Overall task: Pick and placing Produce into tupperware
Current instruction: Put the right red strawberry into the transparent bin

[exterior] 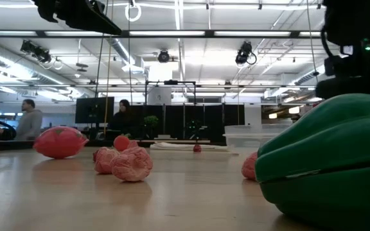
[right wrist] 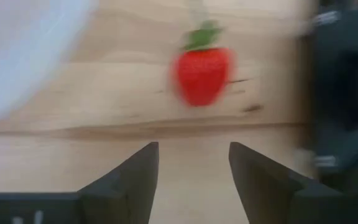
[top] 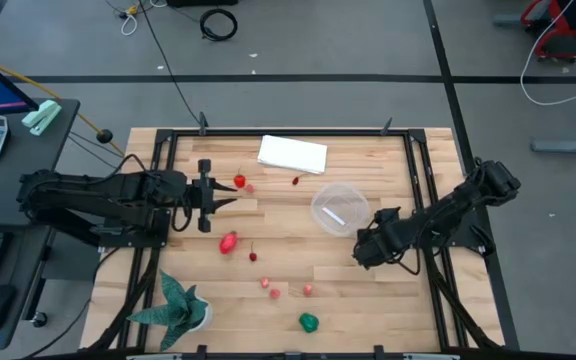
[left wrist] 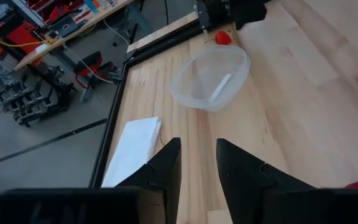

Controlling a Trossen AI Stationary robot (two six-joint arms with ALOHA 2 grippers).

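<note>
The tupperware (top: 340,208), a clear round tub, stands on the table right of centre. My right gripper (right wrist: 194,168) hangs open just near of it, pointing steeply down. A red strawberry (right wrist: 202,74) lies on the wood ahead of its fingertips, untouched. The high view hides it under that gripper; the left wrist view shows the strawberry (left wrist: 222,37) beside it. More produce lies loose: a large pink piece (top: 229,242), a red one (top: 239,181), small pink ones (top: 274,293) and a green one (top: 309,322). My left gripper (left wrist: 197,165) waits partly closed above the table's left side.
A folded white cloth (top: 292,154) lies at the far edge, left of the tub. A spiky teal potted plant (top: 173,305) stands at the near left corner. Black frame rails (top: 423,170) run along the table's sides. Bare wood lies between the tub and the near produce.
</note>
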